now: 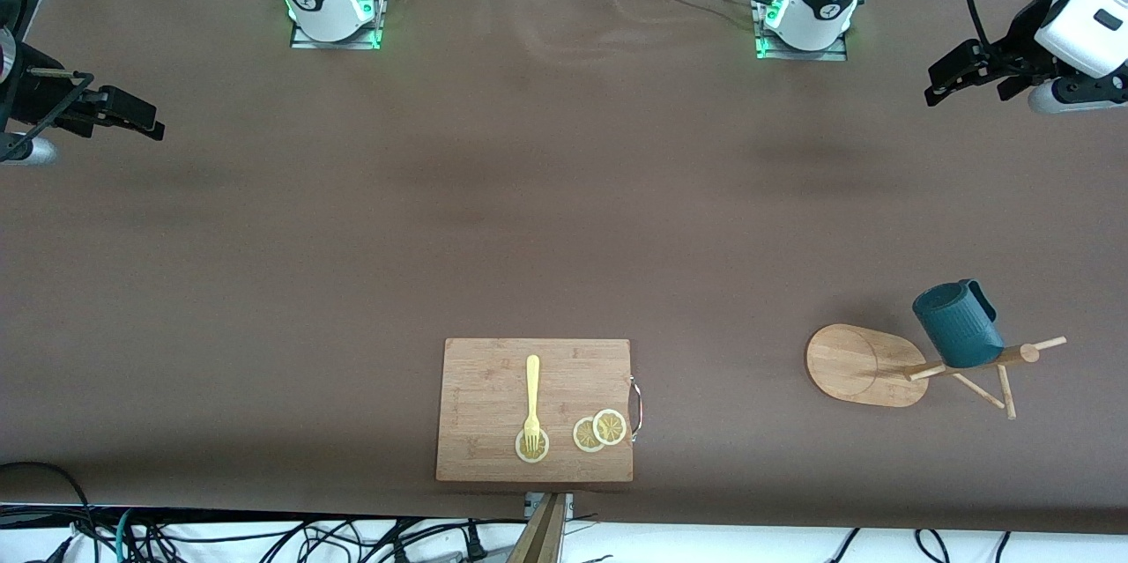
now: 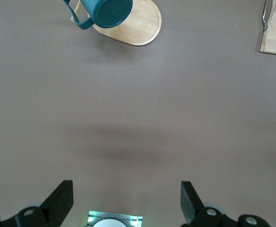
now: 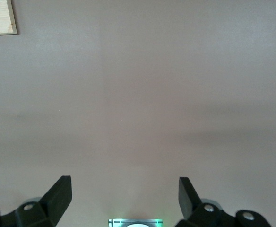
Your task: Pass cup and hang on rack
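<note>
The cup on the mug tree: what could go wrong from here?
1. The cup hangs tilted on a thin peg of the mug tree; it might slip off if the table is bumped.
2. Its weight sits off to one side of the oval base, so the rack may tip toward the left arm's end.
3. The left gripper and right gripper wait open at the table's ends; a low pass could knock the pegs.

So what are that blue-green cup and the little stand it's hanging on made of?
The cup looks like glazed ceramic, though it could be plastic: dark teal, ribbed, with a dull sheen. The rack looks like light bamboo or pale wood: visible grain on its oval base, thin matte pegs. The cutting board nearby shows similar grain.
</note>
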You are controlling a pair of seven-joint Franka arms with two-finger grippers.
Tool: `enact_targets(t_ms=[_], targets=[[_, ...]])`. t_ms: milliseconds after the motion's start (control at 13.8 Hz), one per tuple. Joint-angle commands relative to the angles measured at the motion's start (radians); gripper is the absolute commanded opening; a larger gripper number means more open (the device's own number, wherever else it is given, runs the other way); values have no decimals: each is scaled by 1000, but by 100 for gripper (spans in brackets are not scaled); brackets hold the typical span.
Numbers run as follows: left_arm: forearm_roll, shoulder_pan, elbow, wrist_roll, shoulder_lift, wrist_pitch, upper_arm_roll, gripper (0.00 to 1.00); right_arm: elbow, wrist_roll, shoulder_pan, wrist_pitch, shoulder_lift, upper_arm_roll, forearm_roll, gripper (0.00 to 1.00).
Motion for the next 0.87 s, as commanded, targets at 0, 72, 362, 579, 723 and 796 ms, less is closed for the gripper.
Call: enact_targets(t_ms=[0,72,362,579,723,796], targets=[[24,3,33,16,16,-9,-20,100,16,0,-1,-6,1,-1,0,100],[25,3,37,19,22,-3,-23,100,16,0,-1,-6,1,-1,0,100],[21,3,40,18,27,-2,-24,100,18,-4,-1,-5,2,-1,0,100],[16,5,42,8,25,-2,-23,100,19,-8,-1,-3,2,-1,-2,100],[16,5,50,5,25,-5,-23,100,21,-11,-1,1,4,-1,-2,100],[16,5,53,4,25,-6,-23,100,21,-11,-1,1,4,-1,-3,100]])
